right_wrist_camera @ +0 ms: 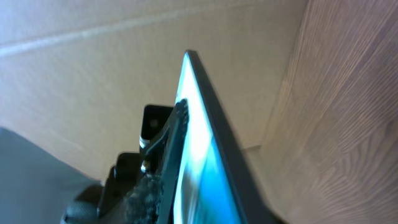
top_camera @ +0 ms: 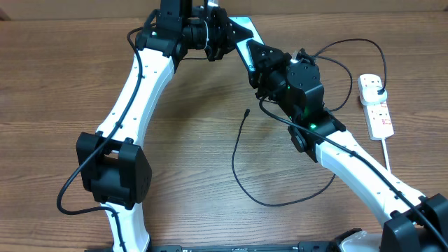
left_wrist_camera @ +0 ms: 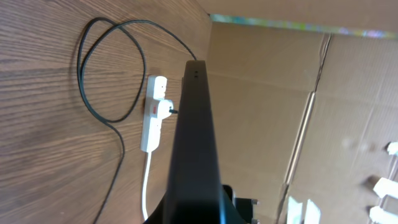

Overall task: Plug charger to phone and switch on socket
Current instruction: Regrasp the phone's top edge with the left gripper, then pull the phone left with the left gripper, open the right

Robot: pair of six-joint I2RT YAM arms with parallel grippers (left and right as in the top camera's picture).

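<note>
The phone [top_camera: 243,47] is held up off the table in my left gripper at the back centre, its teal screen partly showing. My left gripper [top_camera: 217,38] is shut on it; in the left wrist view the phone [left_wrist_camera: 196,137] runs edge-on out of the jaws [left_wrist_camera: 199,214]. My right gripper [top_camera: 260,59] is opening to let go of it, one padded finger [right_wrist_camera: 166,163] by the teal screen [right_wrist_camera: 200,143]. The black charger cable [top_camera: 238,161] lies looped on the table, its tip [top_camera: 247,111] free. Its black plug [top_camera: 379,89] sits in the white socket [top_camera: 376,112].
The socket [left_wrist_camera: 152,124] with the plug [left_wrist_camera: 166,109] and a cable loop [left_wrist_camera: 84,81] show in the left wrist view. The socket's white cord [top_camera: 386,154] runs toward the front right. A cardboard wall [left_wrist_camera: 261,93] stands behind the table.
</note>
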